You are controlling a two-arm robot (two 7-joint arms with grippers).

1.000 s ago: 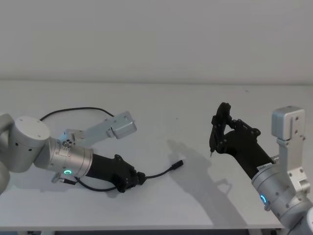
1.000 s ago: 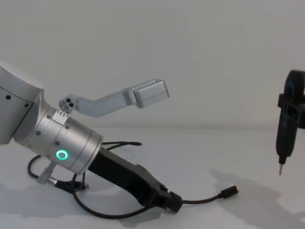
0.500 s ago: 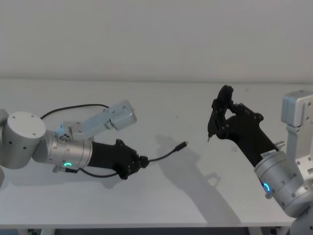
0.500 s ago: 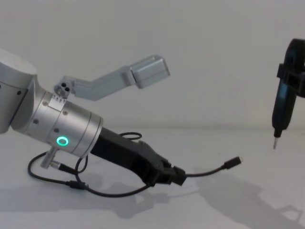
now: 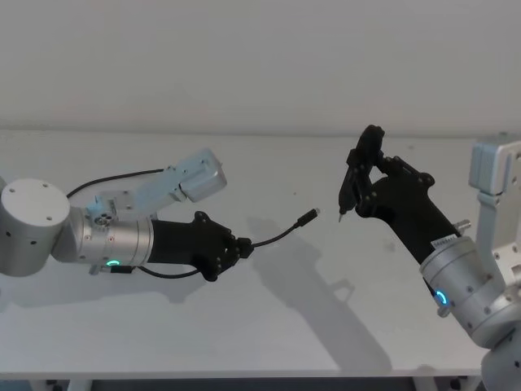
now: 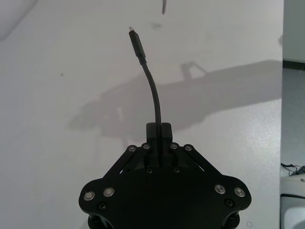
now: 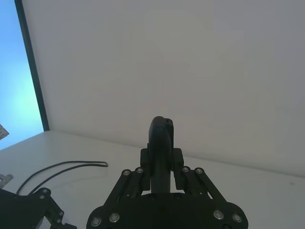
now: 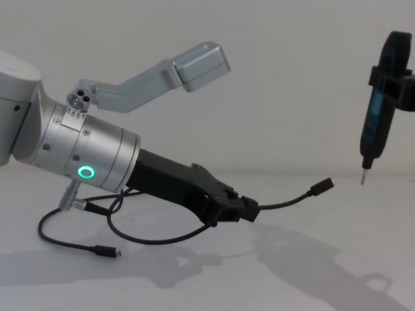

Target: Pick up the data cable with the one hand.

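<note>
The left black angular claw (image 8: 249, 210) pinches the thin black data cable (image 8: 285, 203), plug end raised off the white bench (image 5: 269, 326); pickup looks nearly complete.

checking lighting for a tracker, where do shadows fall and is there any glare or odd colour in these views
Head view: soft grey shadows of both arms lie on the table, no glare. Left wrist view: the shadow spreads behind the data cable held in the left gripper. Chest view: faint shadows below the cable, green ring glowing. Right wrist view: a bright blue strip at one edge beyond the right gripper.

silver wrist (image 8: 84, 155) — green ring (image 8: 84, 173), black end effector (image 8: 249, 210)
</note>
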